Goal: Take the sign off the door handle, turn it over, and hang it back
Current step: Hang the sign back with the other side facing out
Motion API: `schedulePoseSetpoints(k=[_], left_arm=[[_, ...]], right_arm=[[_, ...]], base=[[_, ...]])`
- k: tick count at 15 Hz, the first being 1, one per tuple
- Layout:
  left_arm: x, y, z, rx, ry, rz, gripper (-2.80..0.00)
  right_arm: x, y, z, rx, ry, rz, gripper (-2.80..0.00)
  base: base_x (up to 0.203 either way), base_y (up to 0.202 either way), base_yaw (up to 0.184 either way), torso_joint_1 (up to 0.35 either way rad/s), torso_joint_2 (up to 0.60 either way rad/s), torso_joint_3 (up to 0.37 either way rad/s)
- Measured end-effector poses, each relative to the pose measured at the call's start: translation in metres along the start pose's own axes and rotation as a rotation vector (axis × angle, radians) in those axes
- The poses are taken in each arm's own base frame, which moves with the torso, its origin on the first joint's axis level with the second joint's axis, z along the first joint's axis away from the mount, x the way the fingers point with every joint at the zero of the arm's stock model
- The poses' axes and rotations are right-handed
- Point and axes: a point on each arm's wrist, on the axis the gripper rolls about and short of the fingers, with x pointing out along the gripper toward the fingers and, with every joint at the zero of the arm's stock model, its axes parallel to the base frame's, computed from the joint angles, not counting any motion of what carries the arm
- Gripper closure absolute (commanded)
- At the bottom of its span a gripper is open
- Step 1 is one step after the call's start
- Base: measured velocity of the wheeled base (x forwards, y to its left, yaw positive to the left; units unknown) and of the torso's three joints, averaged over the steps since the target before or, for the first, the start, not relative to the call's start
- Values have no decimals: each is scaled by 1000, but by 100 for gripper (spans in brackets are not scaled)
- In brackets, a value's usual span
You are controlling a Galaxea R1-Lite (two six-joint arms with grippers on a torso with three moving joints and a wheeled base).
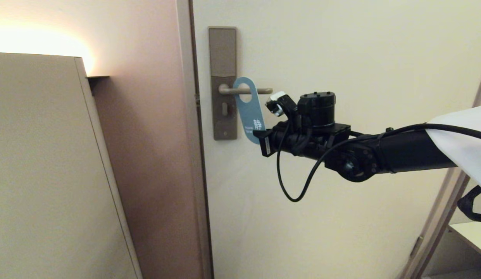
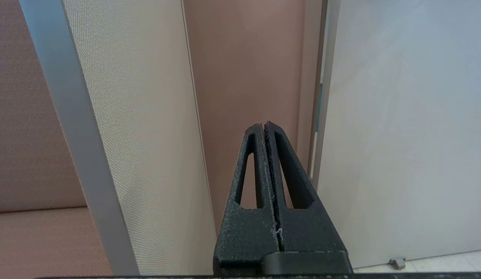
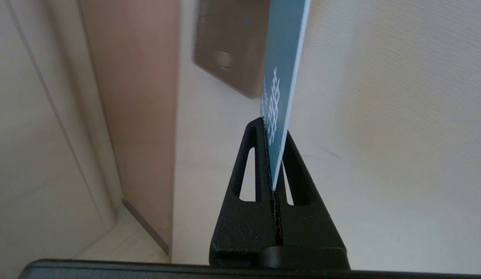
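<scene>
Blue sign (image 3: 281, 77) pinched in right claw (image 3: 274, 133), wrist view confirms.

Brushed-metal door handle (image 1: 246, 91), matt blue sign (image 1: 250, 112)

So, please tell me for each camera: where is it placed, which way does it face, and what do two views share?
Head view: on the head, facing the door; right arm reaches to the sign on the door handle.
Left wrist view: behind the shut left gripper, facing a wall corner.
Right wrist view: behind the right gripper, shut on the sign's edge.
Shared by head and right wrist: sign, lock plate.
</scene>
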Motion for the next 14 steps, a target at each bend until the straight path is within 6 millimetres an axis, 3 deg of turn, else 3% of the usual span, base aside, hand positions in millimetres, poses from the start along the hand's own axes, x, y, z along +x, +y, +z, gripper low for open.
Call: schedulePoseSetpoints(k=[7, 8, 14], left_arm=[[0, 0, 0, 0, 0, 0, 0], [0, 0, 0, 0, 0, 1, 0], [0, 0, 0, 0, 0, 0, 0]], right_arm=[[10, 10, -5, -5, 9, 23, 0], [10, 10, -5, -5, 10, 23, -280], [11, 10, -8, -3, 24, 2, -280]], base=[[0, 0, 0, 0, 0, 0], [0, 0, 0, 0, 0, 0], [0, 0, 0, 0, 0, 0]])
